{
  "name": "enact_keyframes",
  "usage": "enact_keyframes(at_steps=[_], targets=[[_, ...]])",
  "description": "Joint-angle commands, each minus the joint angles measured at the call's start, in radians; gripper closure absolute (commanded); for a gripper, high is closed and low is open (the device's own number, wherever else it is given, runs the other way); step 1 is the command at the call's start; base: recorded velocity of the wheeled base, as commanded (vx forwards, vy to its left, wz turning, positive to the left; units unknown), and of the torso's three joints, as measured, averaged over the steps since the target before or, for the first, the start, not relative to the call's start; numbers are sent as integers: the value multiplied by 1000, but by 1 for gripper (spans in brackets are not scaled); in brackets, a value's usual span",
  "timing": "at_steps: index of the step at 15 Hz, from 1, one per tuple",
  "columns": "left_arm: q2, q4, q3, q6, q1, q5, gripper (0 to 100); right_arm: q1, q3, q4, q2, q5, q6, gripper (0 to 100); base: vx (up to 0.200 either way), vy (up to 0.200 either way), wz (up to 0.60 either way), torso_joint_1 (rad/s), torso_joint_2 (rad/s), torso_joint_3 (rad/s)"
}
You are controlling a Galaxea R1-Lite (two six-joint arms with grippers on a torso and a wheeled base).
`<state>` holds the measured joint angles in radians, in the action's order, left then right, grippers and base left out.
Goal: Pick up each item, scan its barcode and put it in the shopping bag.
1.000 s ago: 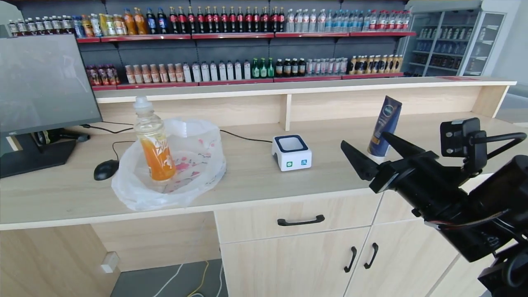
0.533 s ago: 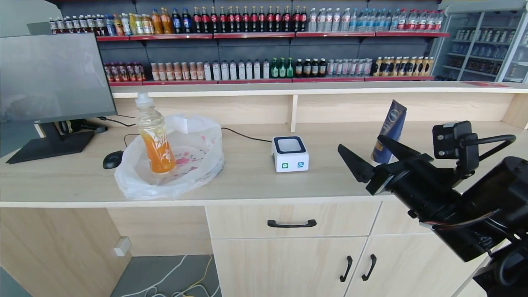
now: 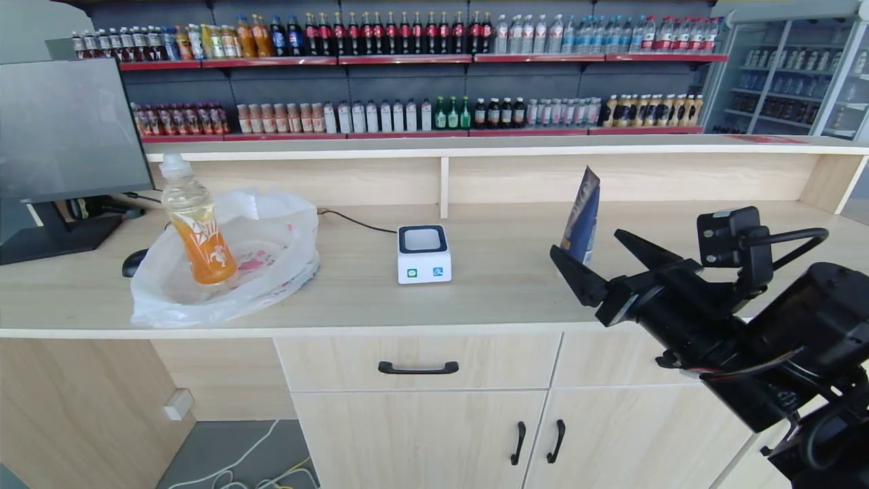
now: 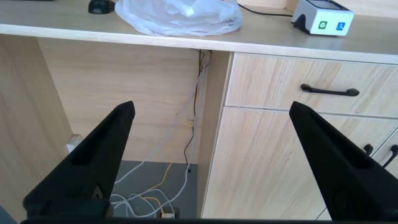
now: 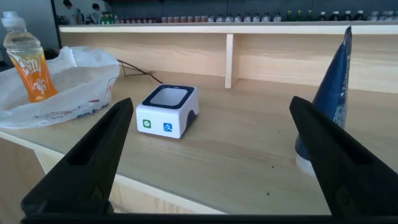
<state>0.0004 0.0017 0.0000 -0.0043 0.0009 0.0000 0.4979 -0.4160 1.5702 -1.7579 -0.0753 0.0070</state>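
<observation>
An orange drink bottle [image 3: 193, 224] stands upright inside the white plastic shopping bag [image 3: 271, 265] on the left of the wooden counter. Mid-counter sits the small white barcode scanner [image 3: 423, 253]. A dark blue tube [image 3: 582, 217] stands on its cap to the right. My right gripper [image 3: 585, 242] hovers open at the counter's front edge, just short of the tube [image 5: 333, 93] and right of the scanner [image 5: 168, 112]. Nothing is between its fingers. My left gripper [image 4: 211, 109] is open and low, in front of the cabinet under the bag [image 4: 180, 15].
A monitor [image 3: 68, 129] and a black mouse [image 3: 134, 261] occupy the counter's far left. A raised ledge [image 3: 475, 146] runs along the back, with shelves of bottles behind. Below are a drawer handle [image 3: 417, 368], cupboard doors and loose cables [image 4: 186, 143].
The head camera has moved, so the whole counter scene slides left in the picture. The right gripper stays open, and the tube now lines up behind one of its fingers.
</observation>
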Motion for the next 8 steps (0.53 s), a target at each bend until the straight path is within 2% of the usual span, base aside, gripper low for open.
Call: enact_keyframes(at_steps=[1,6,8], targets=[[0,0,-2,0,1,0,0,-1,0,1,-17,0,4,0,0,-200,0,2,7,-2],[0,0,-2,-2,1,0,0,-9,-15,1,-43,0,8,0,0,-200,0,5,2,0],[0,-2,0,-2,1,0,0,-15,-10,1,-41,0,11,0,0,0,0,0,0,0]])
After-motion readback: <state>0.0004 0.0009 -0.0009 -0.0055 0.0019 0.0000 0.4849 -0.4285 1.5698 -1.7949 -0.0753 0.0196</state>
